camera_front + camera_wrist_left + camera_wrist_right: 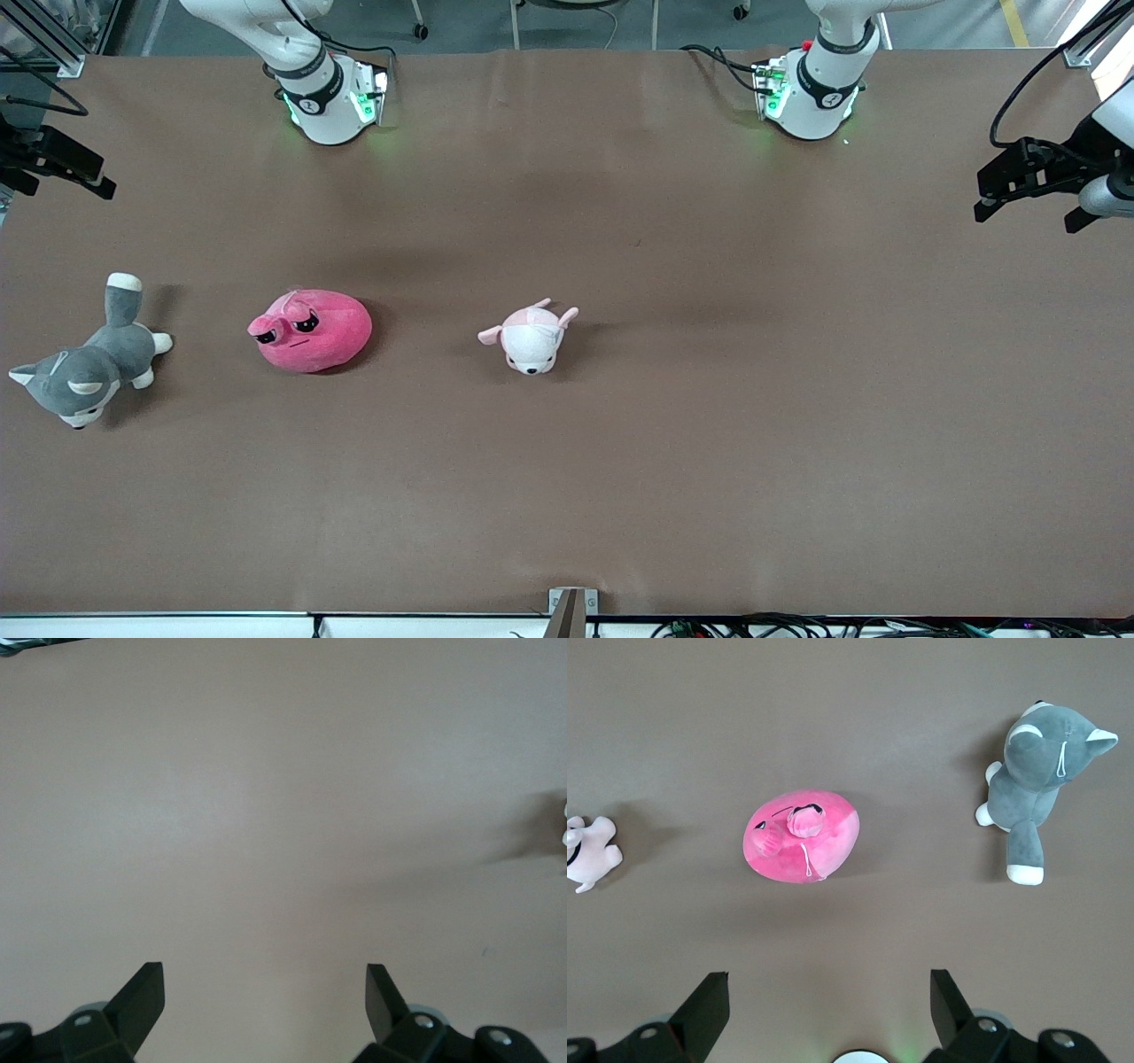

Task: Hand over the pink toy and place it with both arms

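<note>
Jaws spread wide and empty on both grippers: right gripper [829, 992] hangs above the pink toy [801, 836], left gripper [264, 992] above bare table [266, 797].

**A brown table, a grey floor, and cables at the edges**

You are looking at a broad table [709, 425] covered in a matte brown sheet, evenly lit, with soft shadows. Above its top edge in the front view you can see a strip of grey floor [549, 22] with thin furniture legs and two small castors [421, 32]. At the upper corner toward the right arm's end stands a piece of aluminium framing [53, 44]. Along the edge nearest the front camera runs a white rail [159, 625], a small metal bracket [571, 607] sits at its middle, and a tangle of cables [842, 627] lies toward the left arm's end.
</note>
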Robot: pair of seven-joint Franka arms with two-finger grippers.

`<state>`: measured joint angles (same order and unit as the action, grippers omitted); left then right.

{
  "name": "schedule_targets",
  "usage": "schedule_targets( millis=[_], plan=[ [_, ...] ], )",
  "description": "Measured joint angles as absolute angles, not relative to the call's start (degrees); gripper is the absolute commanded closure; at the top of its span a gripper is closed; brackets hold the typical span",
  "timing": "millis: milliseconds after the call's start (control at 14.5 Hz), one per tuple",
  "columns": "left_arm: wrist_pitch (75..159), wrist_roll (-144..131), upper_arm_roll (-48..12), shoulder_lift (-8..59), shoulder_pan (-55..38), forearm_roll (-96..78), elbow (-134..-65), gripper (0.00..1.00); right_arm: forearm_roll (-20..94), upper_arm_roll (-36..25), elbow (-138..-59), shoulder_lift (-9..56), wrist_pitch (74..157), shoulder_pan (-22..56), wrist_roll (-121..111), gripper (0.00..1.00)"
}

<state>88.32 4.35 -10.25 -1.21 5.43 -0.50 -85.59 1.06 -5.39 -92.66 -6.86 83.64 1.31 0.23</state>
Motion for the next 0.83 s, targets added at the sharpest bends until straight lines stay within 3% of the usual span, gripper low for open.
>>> schedule_targets(
  millis=[828],
  plan=[
    [88.3, -0.3, -10.32, -1.2, 5.41, -0.85, -85.59, 0.0, 0.69, -5.39, -92.77, -6.86, 83.09, 1.76, -0.57, 0.0]
  ],
)
